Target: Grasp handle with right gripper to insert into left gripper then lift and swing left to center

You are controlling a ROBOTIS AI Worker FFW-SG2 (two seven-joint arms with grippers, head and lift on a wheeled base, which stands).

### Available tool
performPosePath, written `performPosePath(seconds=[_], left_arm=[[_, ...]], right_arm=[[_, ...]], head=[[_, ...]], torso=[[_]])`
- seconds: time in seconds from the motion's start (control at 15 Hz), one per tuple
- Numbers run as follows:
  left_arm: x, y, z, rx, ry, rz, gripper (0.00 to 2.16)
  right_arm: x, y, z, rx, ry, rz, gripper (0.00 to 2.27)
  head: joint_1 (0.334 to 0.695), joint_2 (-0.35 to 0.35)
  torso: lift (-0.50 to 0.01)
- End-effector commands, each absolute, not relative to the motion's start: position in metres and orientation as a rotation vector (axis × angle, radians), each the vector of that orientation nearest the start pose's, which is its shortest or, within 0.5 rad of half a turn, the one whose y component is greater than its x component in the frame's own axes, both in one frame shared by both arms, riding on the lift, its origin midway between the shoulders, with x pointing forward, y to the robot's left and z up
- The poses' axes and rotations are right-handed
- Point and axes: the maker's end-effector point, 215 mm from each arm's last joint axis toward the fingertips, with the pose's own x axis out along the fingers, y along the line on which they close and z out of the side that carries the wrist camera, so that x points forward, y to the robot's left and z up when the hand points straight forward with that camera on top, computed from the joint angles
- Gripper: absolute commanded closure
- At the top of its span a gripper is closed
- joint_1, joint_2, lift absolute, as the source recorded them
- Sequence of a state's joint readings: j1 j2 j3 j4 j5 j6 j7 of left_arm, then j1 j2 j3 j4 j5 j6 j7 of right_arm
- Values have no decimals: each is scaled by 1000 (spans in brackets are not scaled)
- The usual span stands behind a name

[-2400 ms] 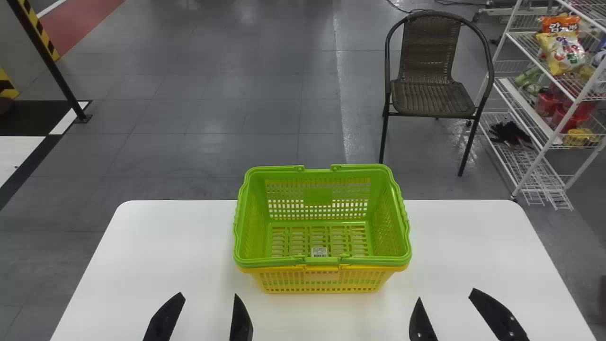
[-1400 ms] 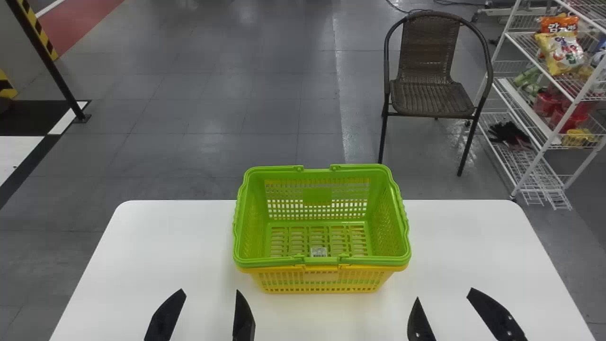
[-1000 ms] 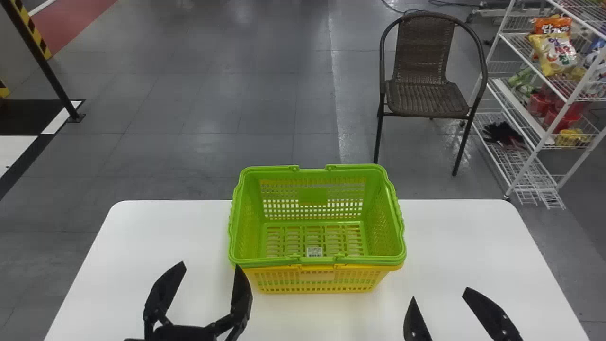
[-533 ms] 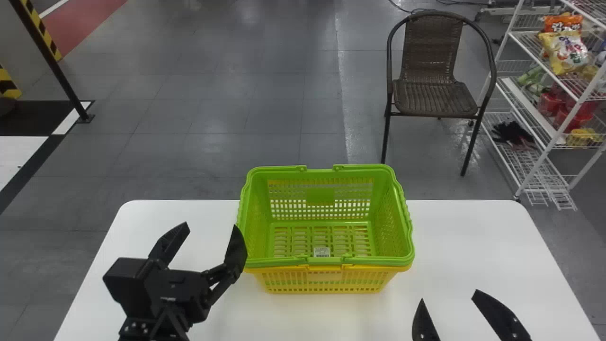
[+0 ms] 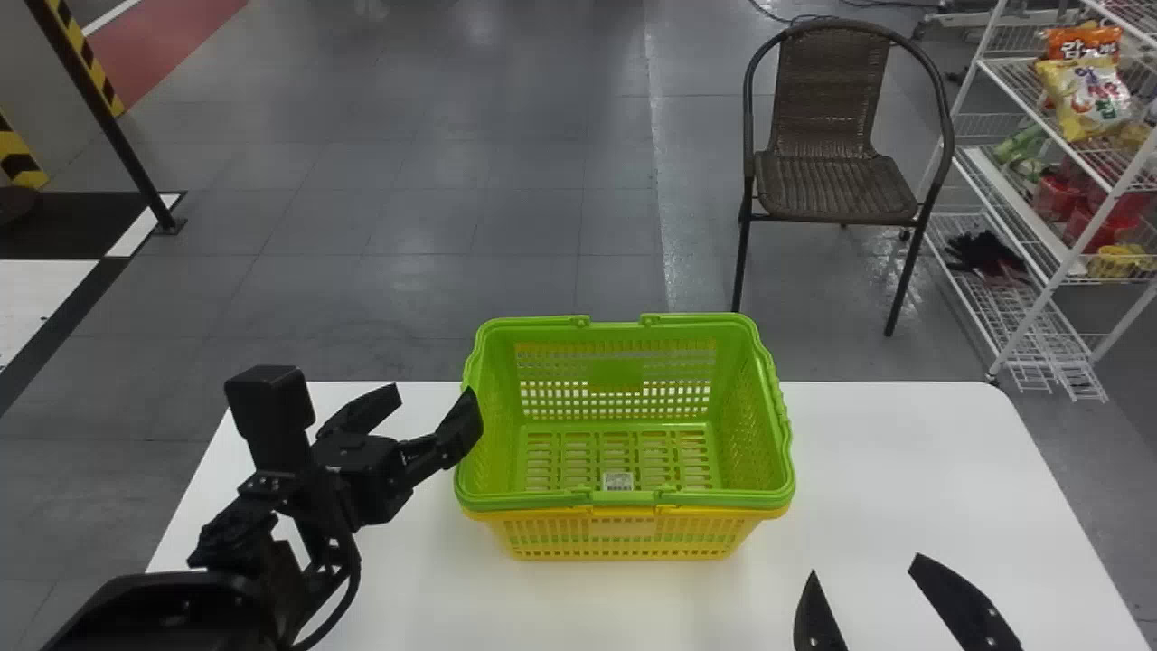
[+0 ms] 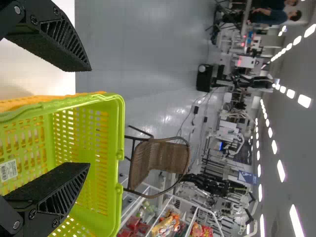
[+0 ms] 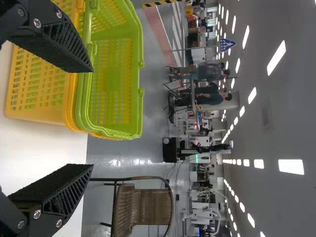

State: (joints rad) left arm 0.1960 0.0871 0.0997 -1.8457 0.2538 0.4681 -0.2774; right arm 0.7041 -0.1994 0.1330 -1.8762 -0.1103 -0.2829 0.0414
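Two baskets, a green basket (image 5: 737,443) nested in a yellow basket (image 5: 560,542), stand on the one white surface (image 5: 904,479); a handle (image 5: 710,497) lies along the green one's near rim, and one barcode label (image 5: 618,481) sits on its floor. The left end effector (image 5: 434,393) is at their left side, the right end effector (image 5: 865,565) nearer, to their right, both released, two fingers spread on each.

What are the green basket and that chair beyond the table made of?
The green basket looks like moulded plastic, slightly glossy, with slotted walls. The chair seems woven, perhaps synthetic wicker, on a smooth, round, dark frame, probably metal tubing.
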Motion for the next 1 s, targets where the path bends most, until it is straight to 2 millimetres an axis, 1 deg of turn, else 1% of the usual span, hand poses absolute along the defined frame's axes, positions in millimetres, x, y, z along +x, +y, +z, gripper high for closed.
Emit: performPosePath(seconds=[0.0,0.07,0.2,0.27,0.4,0.53,0.6,0.67,0.87,0.93], left_arm=[[532,233,-423,-296,367,-249,134],[538,232,-428,-336,379,-264,137],[553,238,-433,-360,385,-257,137],[559,236,-435,-371,394,-269,140],[565,233,-453,-410,450,-288,147],[566,224,-470,-467,511,-321,151],[565,221,-476,-489,526,-326,151],[565,223,-481,-507,533,-321,151],[565,218,-482,-531,536,-337,161],[560,214,-485,-550,558,-349,164]], right_arm=[[343,-176,-435,26,143,228,140],[344,-177,-435,26,143,228,140],[344,-177,-435,26,143,228,140],[344,-177,-435,26,143,228,140],[343,-177,-435,25,144,227,140],[343,-178,-436,24,147,226,140],[343,-178,-436,24,147,226,140],[343,-178,-436,24,147,226,140],[343,-179,-437,23,150,224,140],[343,-179,-438,22,153,224,140]], head=[[695,61],[695,63],[695,67],[695,70],[695,72],[695,69],[695,62],[695,58],[695,54],[695,53]], torso=[[0],[0],[0],[0],[0],[0],[0],[0],[0],[0]])
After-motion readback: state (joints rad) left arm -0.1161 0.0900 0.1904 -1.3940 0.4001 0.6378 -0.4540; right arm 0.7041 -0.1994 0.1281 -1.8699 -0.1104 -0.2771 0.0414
